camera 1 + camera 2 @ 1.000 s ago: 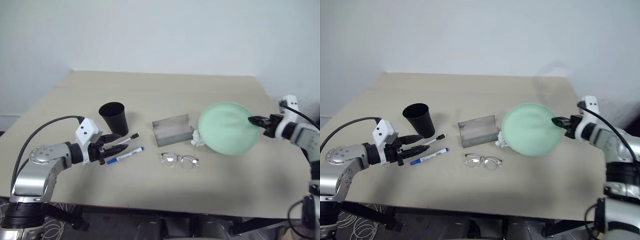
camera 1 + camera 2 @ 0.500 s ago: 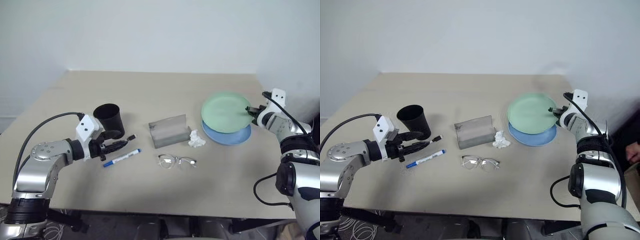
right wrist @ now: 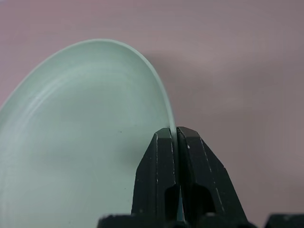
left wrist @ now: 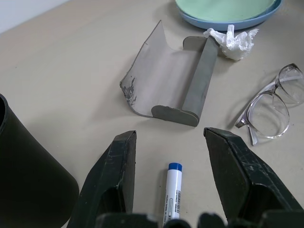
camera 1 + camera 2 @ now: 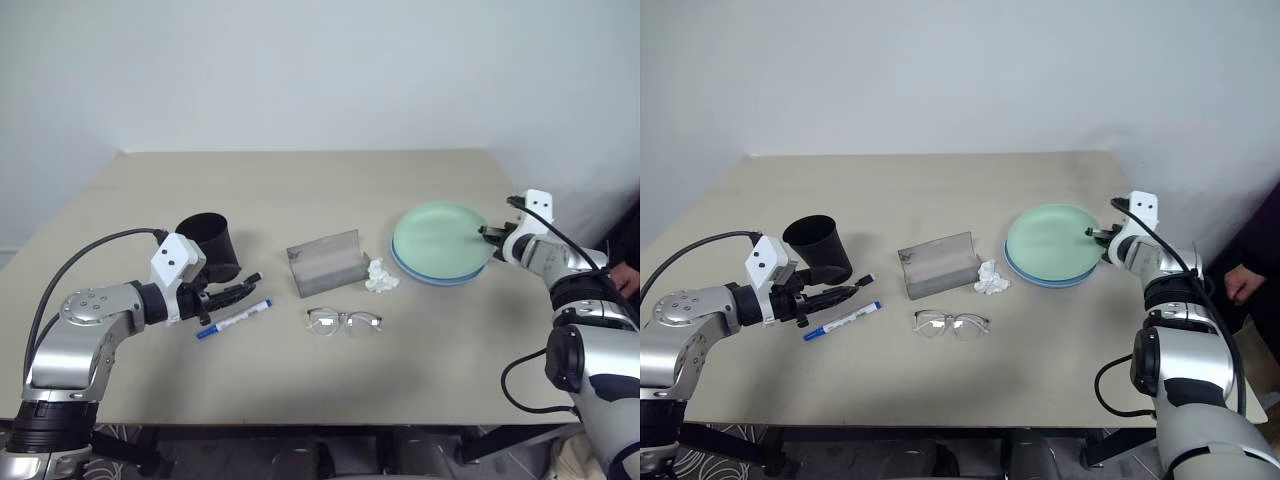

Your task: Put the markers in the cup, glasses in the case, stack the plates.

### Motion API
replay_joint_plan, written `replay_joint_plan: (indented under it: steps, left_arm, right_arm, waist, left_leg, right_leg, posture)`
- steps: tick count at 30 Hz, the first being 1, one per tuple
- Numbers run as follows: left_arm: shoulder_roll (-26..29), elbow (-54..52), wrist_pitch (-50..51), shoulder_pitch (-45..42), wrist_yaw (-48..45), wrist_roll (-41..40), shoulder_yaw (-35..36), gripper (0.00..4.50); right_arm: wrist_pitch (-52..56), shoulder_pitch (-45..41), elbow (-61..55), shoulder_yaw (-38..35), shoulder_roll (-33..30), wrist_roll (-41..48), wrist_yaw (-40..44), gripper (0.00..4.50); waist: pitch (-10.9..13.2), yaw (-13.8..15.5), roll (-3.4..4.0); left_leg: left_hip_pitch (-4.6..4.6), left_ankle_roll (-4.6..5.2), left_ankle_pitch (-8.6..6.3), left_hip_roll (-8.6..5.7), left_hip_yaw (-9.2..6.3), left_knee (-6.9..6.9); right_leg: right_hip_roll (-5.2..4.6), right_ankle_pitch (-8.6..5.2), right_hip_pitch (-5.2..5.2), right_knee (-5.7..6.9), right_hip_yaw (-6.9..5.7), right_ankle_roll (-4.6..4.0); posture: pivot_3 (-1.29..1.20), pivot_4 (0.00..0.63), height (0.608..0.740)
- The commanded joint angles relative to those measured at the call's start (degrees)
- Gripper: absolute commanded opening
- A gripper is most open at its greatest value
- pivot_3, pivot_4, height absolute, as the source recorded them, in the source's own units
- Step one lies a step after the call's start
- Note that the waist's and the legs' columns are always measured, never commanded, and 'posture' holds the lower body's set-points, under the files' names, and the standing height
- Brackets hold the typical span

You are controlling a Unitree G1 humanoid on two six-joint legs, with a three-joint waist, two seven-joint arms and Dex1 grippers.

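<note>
The mint green plate (image 5: 438,238) lies on top of the light blue plate (image 5: 446,281) at the table's right. My right gripper (image 5: 491,236) is shut on the green plate's right rim, the fingers (image 3: 161,156) pinching its edge. On the left, my left gripper (image 5: 236,294) hovers open just above the table, its fingers (image 4: 121,161) either side of the blue-capped marker (image 5: 233,319). The black-tipped marker (image 5: 254,278) pokes out beyond the gripper. Just behind stands the black cup (image 5: 208,245). The grey case (image 5: 325,262) lies open mid-table, with the glasses (image 5: 343,321) in front of it.
A crumpled white tissue (image 5: 381,275) lies between the case and the plates. The table's right edge runs close to the plates, and a white wall stands behind the table.
My right gripper has lowered the green plate from tilted upright in the air to flat on the blue plate. The camera shifted. The left arm stayed where it was.
</note>
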Motion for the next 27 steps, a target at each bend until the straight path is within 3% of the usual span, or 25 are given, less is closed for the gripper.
replay_joint_plan:
  steps: [1,5,10,15,21,27]
  left_arm:
    - [0.34,-1.52,-0.15,-1.15,0.31,-0.22,0.39,2.34]
    - [0.34,-1.82,0.10,-0.99,0.33,-0.38,0.48,2.34]
    - [0.44,-2.01,0.32,-0.83,0.40,-0.40,0.65,2.34]
    - [0.54,-1.83,0.41,-1.09,0.32,-0.35,0.52,2.34]
    - [0.26,-1.88,0.51,-1.29,0.45,-0.32,0.16,2.34]
    - [0.04,-2.24,0.49,-1.02,0.72,-0.32,0.01,2.34]
  right_arm:
    - [0.98,-0.91,-3.46,0.21,0.49,-0.16,0.08,0.01]
    - [0.94,0.02,-4.81,1.40,0.59,-1.64,-0.64,1.03]
    - [0.18,0.11,-7.68,2.93,-0.03,-3.36,-0.86,2.79]
    - [3.08,1.13,-19.54,7.01,0.79,-3.06,5.82,4.47]
    - [9.12,8.53,-41.70,16.83,1.83,-1.57,17.18,4.47]
    - [8.42,14.19,-47.80,22.63,1.21,-2.84,21.79,4.47]
  waist:
    - [0.00,0.09,0.00]
    - [0.00,0.10,-0.01]
    - [0.00,0.10,0.00]
    - [0.00,0.12,0.00]
    - [-0.02,0.21,-0.03]
    - [-0.01,0.77,-0.06]
  left_leg:
    - [-0.01,0.00,0.00,-0.01,0.00,0.00]
    - [-0.03,0.00,0.00,-0.01,0.01,-0.05]
    - [-0.06,-0.01,0.00,-0.03,0.02,-0.09]
    - [-0.07,-0.02,0.00,-0.03,0.03,-0.10]
    - [-0.08,-0.02,0.00,-0.01,-0.02,-0.15]
    - [-0.17,-0.02,0.00,-0.06,-0.03,-0.14]
  right_leg:
    - [0.00,0.00,-0.01,0.00,0.00,0.00]
    - [0.00,0.01,-0.04,-0.01,0.01,-0.01]
    - [0.00,0.11,-0.11,-0.01,0.02,-0.17]
    - [0.00,0.11,-0.15,-0.01,0.02,-0.18]
    - [-0.01,0.11,-0.18,-0.01,0.01,-0.18]
    - [-0.05,0.07,-0.21,-0.08,-0.03,-0.24]
  posture:
    - [0.00,0.000,0.732]
    - [0.00,0.000,0.732]
    - [0.00,0.000,0.732]
    - [0.00,0.000,0.732]
    - [0.00,0.000,0.732]
    - [0.00,0.000,0.732]
